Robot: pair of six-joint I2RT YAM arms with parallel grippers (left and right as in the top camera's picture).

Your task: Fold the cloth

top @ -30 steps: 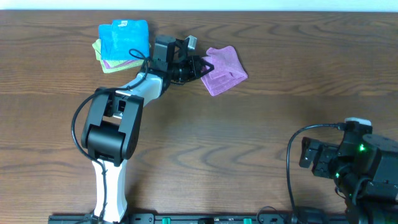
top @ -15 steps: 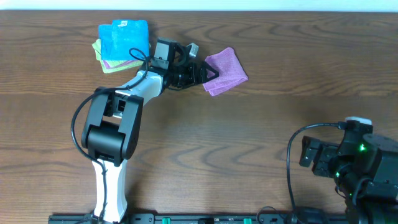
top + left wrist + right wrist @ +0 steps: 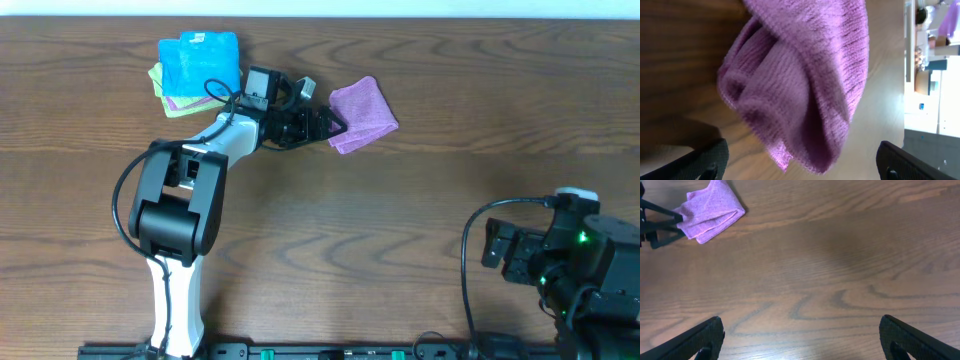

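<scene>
Cloth, purple and folded over into a lopsided square, lies on the wooden table toward the far edge, a little right of centre, its sides tilted against the table's grain; in the left wrist view its layers bunch into soft ridges, with a thicker rolled fold along the lower side; the left gripper lies low at the cloth's left edge, its arm reaching up from the base at the near left; its fingers stand wide apart at the bottom corners of the wrist view, with the cloth filling the space ahead of them; from the right wrist view the spread fingers flank the cloth's left corner, though whether they touch it cannot be told; a stack of cloths, blue on top with green and purple edges beneath, sits just beyond the left arm near the far left, apart from the purple cloth; the right gripper hangs over bare wood at the near right, well apart from the cloth, its jaws wide and holding nothing.
</scene>
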